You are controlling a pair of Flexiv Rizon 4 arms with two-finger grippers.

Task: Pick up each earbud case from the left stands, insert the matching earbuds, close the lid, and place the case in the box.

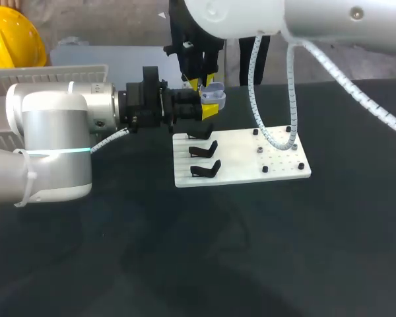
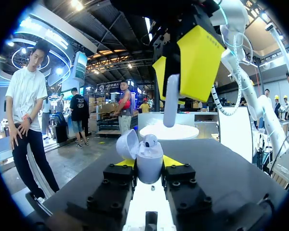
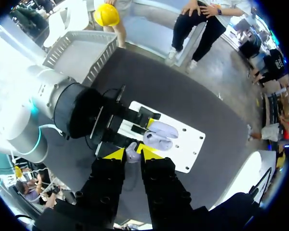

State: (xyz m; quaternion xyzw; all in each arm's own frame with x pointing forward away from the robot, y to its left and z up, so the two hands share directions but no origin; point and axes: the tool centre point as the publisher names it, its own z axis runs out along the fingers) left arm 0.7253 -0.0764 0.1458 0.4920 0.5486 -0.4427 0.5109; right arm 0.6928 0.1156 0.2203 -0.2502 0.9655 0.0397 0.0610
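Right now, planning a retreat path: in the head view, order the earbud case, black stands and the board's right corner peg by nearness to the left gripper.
1. Earbud case: held by the left gripper.
2. Black stands: on the white board's left side.
3. Corner peg: board's far right corner.

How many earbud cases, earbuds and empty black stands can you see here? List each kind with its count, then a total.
Open pale plastic earbud case: 1
Small white earbuds: 2
Empty black clip-shaped stands in view: 3
Total: 6
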